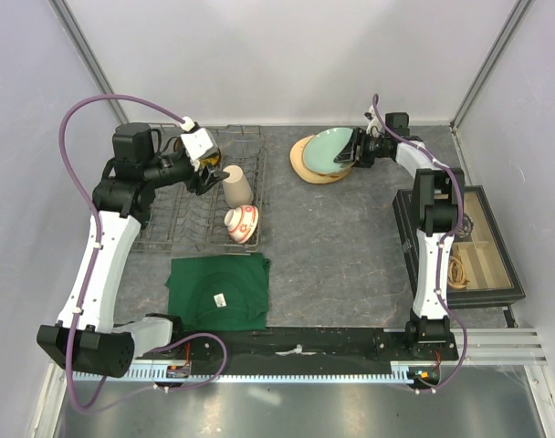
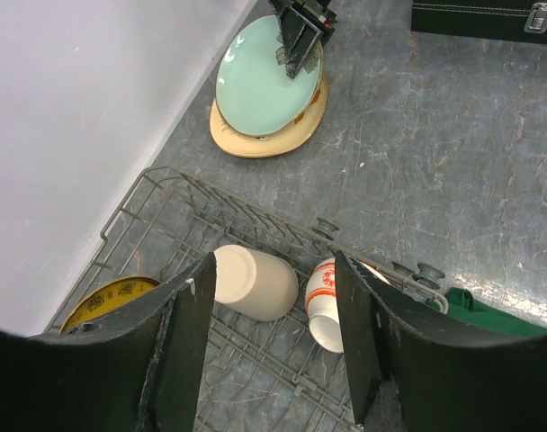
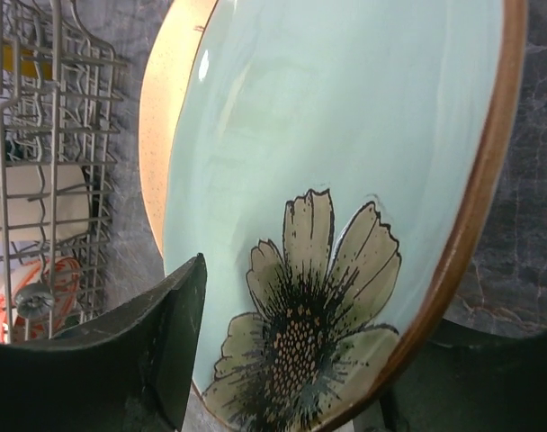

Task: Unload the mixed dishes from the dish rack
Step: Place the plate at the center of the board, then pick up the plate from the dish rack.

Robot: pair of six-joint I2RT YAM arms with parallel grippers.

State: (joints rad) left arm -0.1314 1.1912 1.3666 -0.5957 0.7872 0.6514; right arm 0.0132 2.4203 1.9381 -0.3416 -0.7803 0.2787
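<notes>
The grey wire dish rack stands at the back left. In it are a tall beige cup standing upside down and a small red-and-white bowl; both also show in the left wrist view, the cup and the bowl. A yellow-and-dark plate sits at the rack's back. My left gripper hovers open and empty above the cup. The pale teal plate leans on the cream plate on the table. My right gripper is open, with the teal plate's rim between its fingers. The dark green mug is out of view.
A dark green folded cloth lies in front of the rack. A black compartment box stands at the right edge. White walls close the back and both sides.
</notes>
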